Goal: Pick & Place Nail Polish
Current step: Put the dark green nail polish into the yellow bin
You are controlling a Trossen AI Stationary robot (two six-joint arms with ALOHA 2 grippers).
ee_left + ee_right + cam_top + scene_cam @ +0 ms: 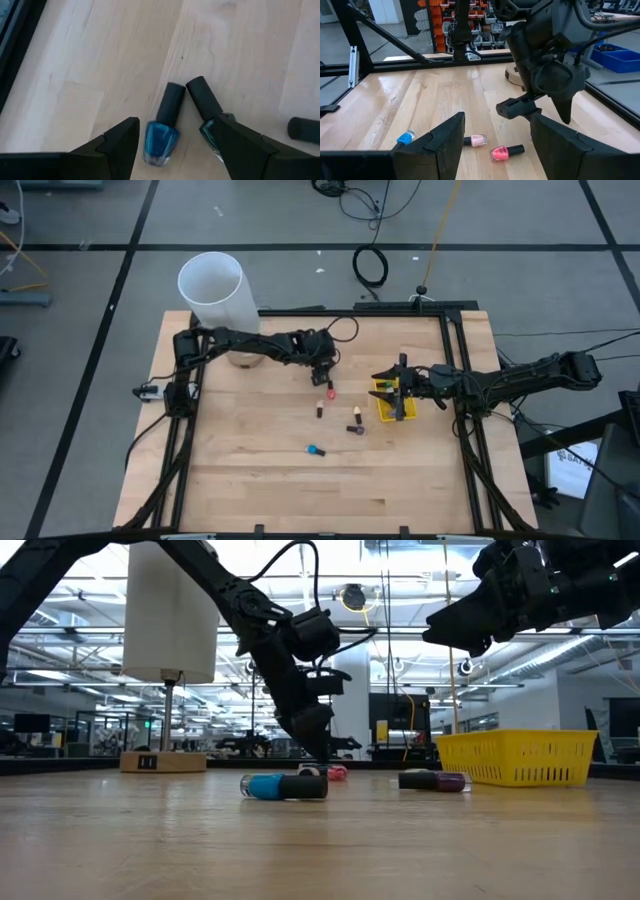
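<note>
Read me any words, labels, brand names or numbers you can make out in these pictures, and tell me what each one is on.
None can be read.
Nail polish bottles: no label legible.
Yellow basket: no print visible.
White cylinder: plain.
Room beyond the table: any signs are too small and blurred to read.

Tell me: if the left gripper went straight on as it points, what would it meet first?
Probably the nail polish bottle lying flat between the fingers of the left gripper; depth is unclear.

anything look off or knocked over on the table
Nothing damaged or spilled. The loose nail polish bottles all lie on their sides: a blue one, a purple one, a dark one, a red one and two pale ones. The yellow bin sits upright.
</note>
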